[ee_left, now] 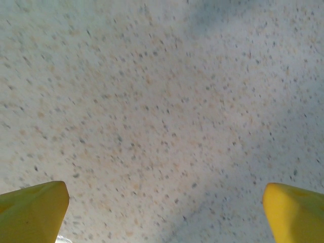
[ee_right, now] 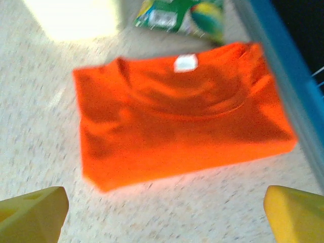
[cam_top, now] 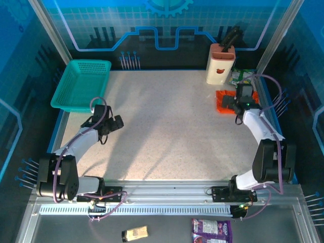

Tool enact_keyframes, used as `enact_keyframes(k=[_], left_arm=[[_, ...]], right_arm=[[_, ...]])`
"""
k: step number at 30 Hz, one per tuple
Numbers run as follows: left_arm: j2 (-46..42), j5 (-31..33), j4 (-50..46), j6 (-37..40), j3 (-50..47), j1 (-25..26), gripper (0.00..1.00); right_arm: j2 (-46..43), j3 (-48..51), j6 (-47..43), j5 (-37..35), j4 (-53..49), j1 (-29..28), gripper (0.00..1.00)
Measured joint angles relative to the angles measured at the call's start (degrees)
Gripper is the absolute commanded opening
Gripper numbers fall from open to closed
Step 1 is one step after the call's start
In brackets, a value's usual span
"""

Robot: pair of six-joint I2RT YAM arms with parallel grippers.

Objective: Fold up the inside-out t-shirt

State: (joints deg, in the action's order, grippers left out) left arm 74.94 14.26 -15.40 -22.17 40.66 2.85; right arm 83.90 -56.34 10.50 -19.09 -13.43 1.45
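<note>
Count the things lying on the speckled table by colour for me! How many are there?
Orange: 1, the t-shirt
Teal: 1, the basket
Green: 1, the packet
Cream: 1, the holder
Total: 4 things on the table

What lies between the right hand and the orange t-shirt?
Only bare speckled table, as the right wrist view shows; the open right hand faces the folded t-shirt.
</note>
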Motion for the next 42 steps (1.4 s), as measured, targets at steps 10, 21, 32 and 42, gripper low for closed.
enact_keyframes(k=[10,21,32,42], left_arm=[[-0.9,3.3,26.0,13.4,-13.3,-0.2,0.99],[4.6,-5.6,53.7,18.8,-18.4,-2.4,0.99],[13.9,-10.6,64.0,20.9,-18.4,-3.0,0.99],[13.9,-10.7,65.1,21.1,-18.4,-3.0,0.99]], right_arm=[[-0.8,22.3,-1.5,2.1,25.9,-3.0,1.00],[-0.3,31.1,-5.4,6.4,50.8,-3.2,1.00],[4.2,34.3,-8.6,11.5,62.1,-4.1,1.00],[4.2,34.6,-8.9,9.6,64.5,-5.2,1.00]])
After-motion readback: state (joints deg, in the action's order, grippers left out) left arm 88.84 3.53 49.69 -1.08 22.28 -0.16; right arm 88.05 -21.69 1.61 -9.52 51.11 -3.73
